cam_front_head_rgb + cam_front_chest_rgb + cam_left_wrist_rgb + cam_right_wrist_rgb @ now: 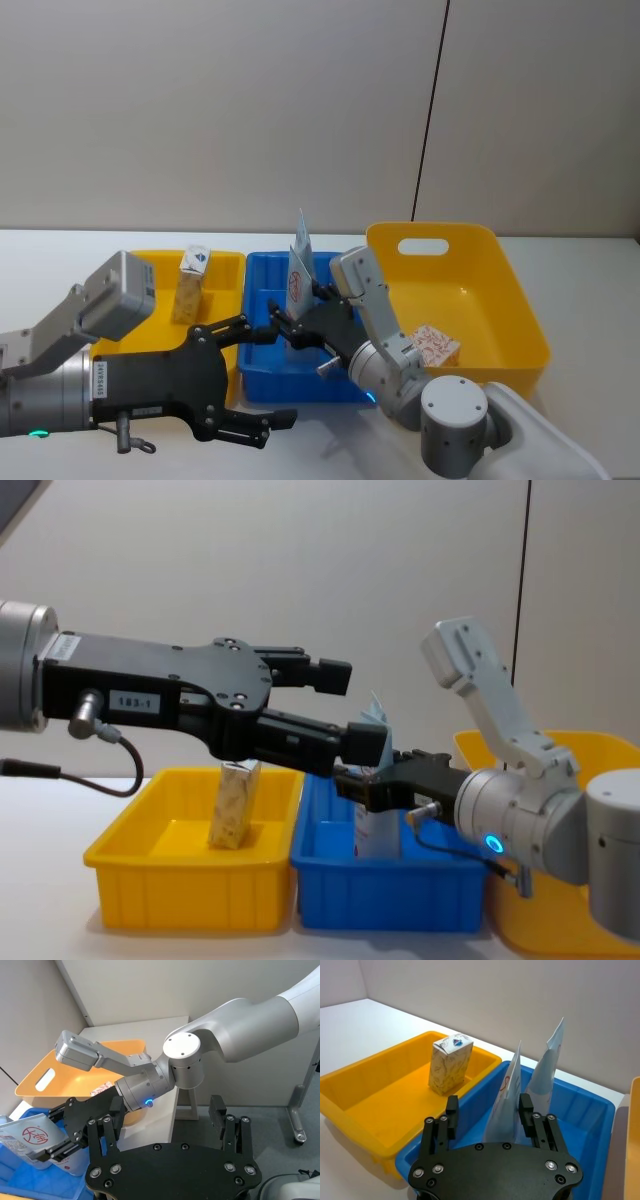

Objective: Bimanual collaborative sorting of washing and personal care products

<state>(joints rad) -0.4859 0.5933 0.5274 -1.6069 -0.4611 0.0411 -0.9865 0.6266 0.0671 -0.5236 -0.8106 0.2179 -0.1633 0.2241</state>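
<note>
The right hand [487, 1112] reaches over the blue bin [262, 285] with its two fingers standing on either side of the pale pouch [507, 1100], closing around its lower body while the pouch stands upright inside the bin, its tapered tip pointing up. The left hand [268, 372] hovers just in front of the same bin, fingers spread and holding nothing. The risk I see is the soft pouch folding or slipping out of a pinch that sits low on a floppy, tall body; a quick lift could let it tip against the bin wall, and the two hands are close enough that a careless sweep could make them clash. One carton [192, 285] stands upright in the small yellow bin [155, 262] on the left, another carton [436, 345] lies in the large yellow bin [520, 300] on the right. The pouch bears a red circular mark with characters I cannot read; the left arm carries a small label reading roughly "183-1".
</note>
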